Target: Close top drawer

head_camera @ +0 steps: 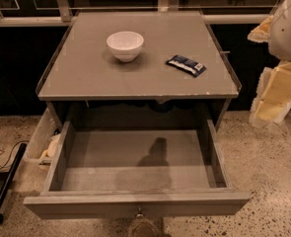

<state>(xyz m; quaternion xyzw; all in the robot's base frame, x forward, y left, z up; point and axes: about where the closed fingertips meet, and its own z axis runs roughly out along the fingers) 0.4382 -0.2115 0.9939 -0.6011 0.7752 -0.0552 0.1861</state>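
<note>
Item 1. Top drawer: grey wood, pulled far out from under the desk, with a bare interior crossed by a dark shadow. The flat front faces the bottom edge of the view.
Item 2. Knob: small, metal, centred on the drawer front.
Item 3. Gripper: at the right edge, well away from the knob. It is not in contact with the knob, and it is spread.
Item 4. Bowl: white, upright, on the desk, left of centre.
Item 5. Packet: dark blue, lying flat, right of the bowl and well apart from it.
Item 6. Floor: speckled stone.
</note>
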